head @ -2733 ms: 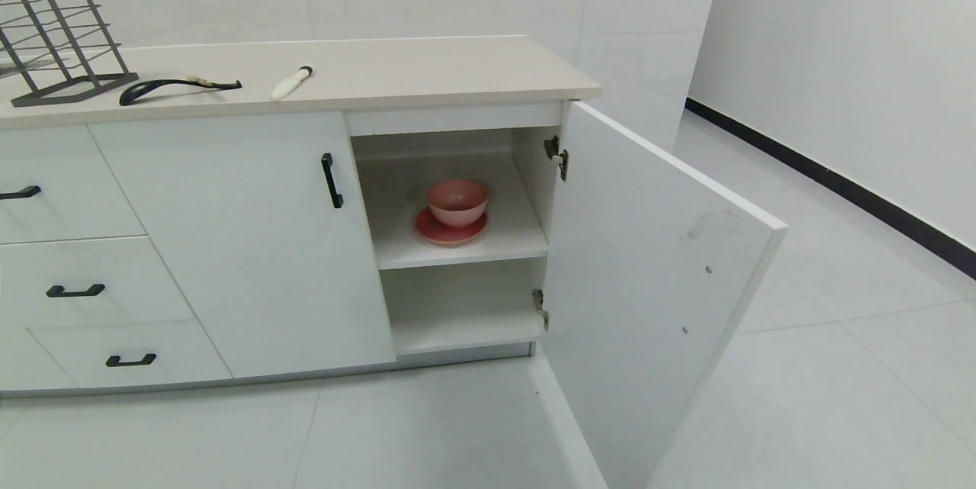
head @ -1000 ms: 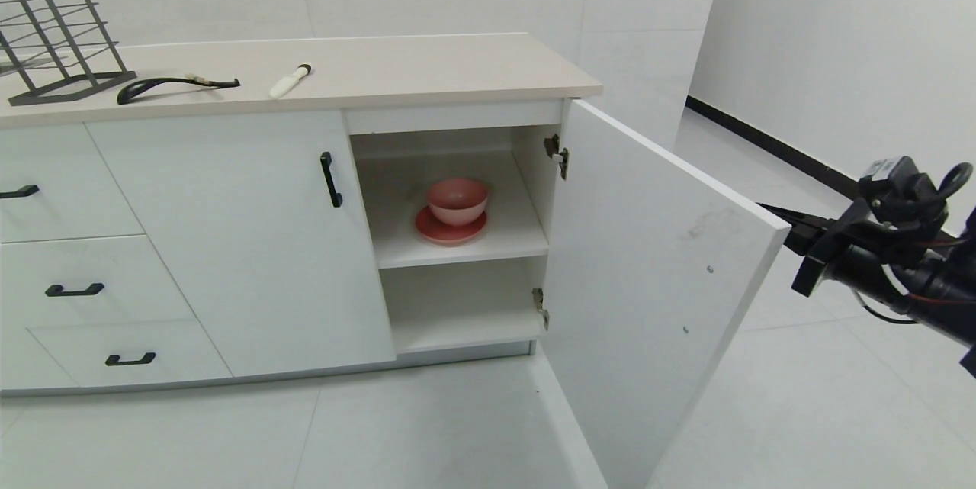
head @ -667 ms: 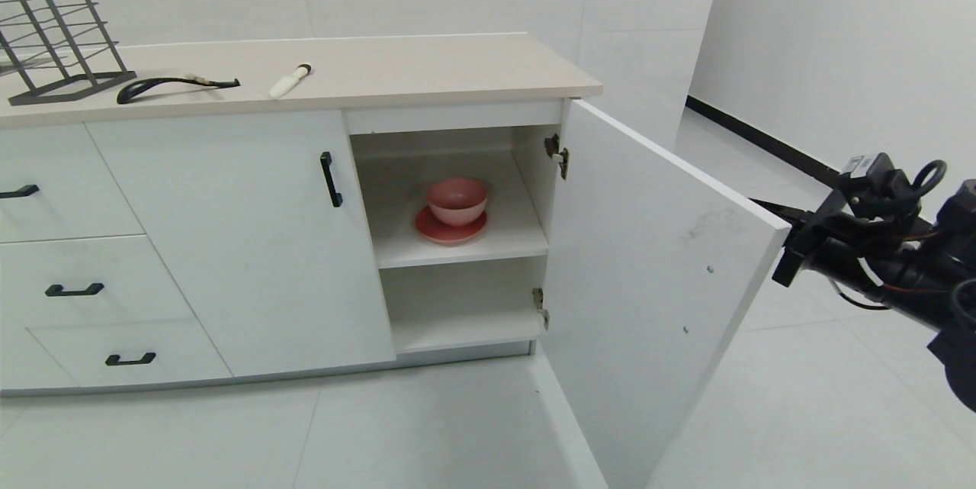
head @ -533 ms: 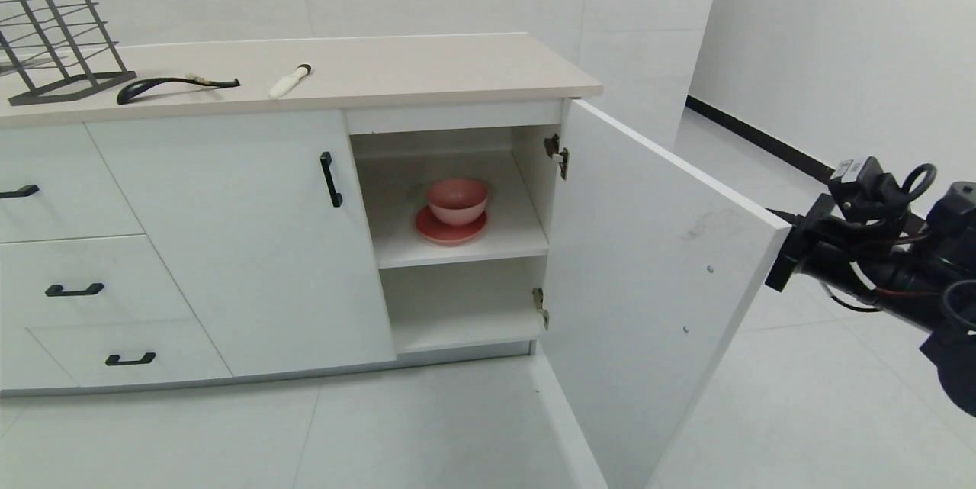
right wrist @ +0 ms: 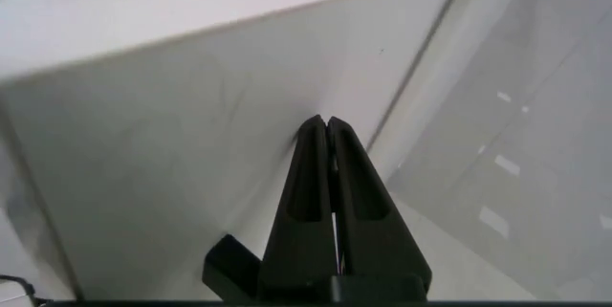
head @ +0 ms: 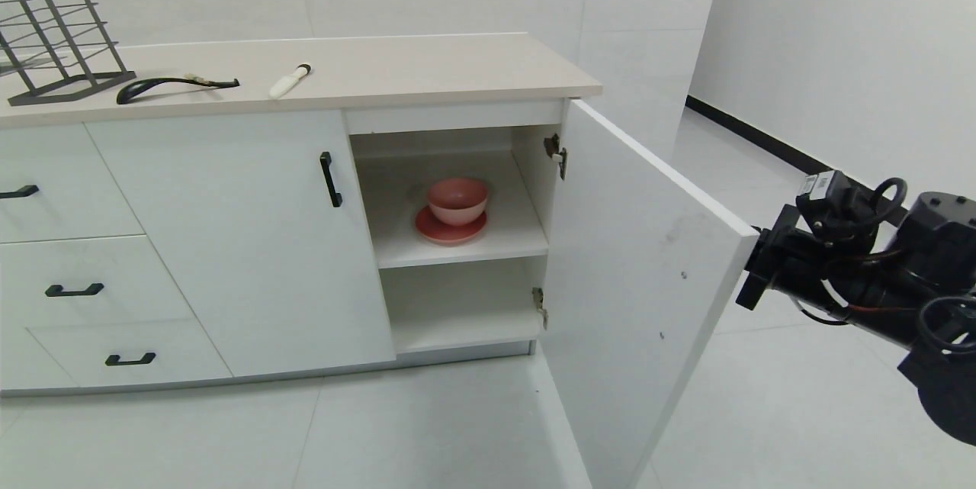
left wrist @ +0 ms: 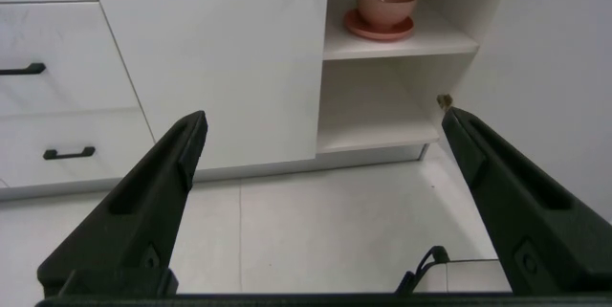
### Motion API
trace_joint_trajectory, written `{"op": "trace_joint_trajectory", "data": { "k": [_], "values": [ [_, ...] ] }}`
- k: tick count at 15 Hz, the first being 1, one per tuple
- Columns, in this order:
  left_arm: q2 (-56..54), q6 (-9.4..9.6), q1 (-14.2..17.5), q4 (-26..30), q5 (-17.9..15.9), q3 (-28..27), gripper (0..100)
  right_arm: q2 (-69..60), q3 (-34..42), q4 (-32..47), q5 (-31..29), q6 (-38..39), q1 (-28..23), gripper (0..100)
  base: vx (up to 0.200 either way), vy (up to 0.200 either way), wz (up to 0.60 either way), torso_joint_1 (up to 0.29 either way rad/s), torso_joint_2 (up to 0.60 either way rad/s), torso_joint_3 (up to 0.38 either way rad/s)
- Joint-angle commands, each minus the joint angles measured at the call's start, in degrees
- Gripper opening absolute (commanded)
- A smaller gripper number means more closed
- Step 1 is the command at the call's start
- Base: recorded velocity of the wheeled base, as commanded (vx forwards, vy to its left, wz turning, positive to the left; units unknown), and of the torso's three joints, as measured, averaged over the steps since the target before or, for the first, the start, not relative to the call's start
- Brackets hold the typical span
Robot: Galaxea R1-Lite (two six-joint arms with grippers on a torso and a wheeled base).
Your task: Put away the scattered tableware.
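Your cupboard [head: 457, 191] stands with its right door [head: 640, 275] swung out toward you. On the upper shelf [head: 496, 245] a red plate [head: 450, 230] lies flat, and a pink bowl [head: 457, 201] sits upright on it, near the shelf's middle. From the left wrist camera you see the same pair, bowl [left wrist: 386, 2] on plate [left wrist: 380, 28], far off in the open compartment.

Your right gripper [head: 751, 268] is at the door's free edge, on its outer side. The right wrist camera shows that gripper [right wrist: 326, 123] with its two fingers clenched together, nothing between them, and the tips against the door's [right wrist: 191, 106] outer face.

Your left gripper [left wrist: 323, 120] hangs low over the floor [left wrist: 287, 221], facing the cupboard, well apart from it. Its fingers [left wrist: 153, 192] are spread wide and hold nothing.

Two pieces of tableware lie out on the counter [head: 427, 69]. A black ladle [head: 171, 85] lies flat near the front edge, and a white-handled utensil [head: 290, 81] lies just to its right, the two apart. A wire rack [head: 53, 24] stands at the far left of the counter, just left of the ladle.

The left door [head: 244, 245] is closed, and drawers [head: 69, 245] sit left of it.
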Motion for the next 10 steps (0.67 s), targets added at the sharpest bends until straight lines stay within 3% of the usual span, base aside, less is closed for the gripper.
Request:
{"op": "trace_joint_trajectory", "data": {
  "k": [1,10],
  "values": [
    [0.0,-0.04,0.0,-0.02,-0.02,0.0,100,-0.25,-0.04,-0.04,0.07,0.01,1.03,0,0.0,0.0,0.0,0.0,0.0,0.0],
    [0.0,-0.04,0.0,-0.02,0.07,0.0,100,0.1,-1.45,0.05,-2.83,0.45,10.61,0,0.0,0.0,0.0,0.0,0.0,0.0]
  ]
}}
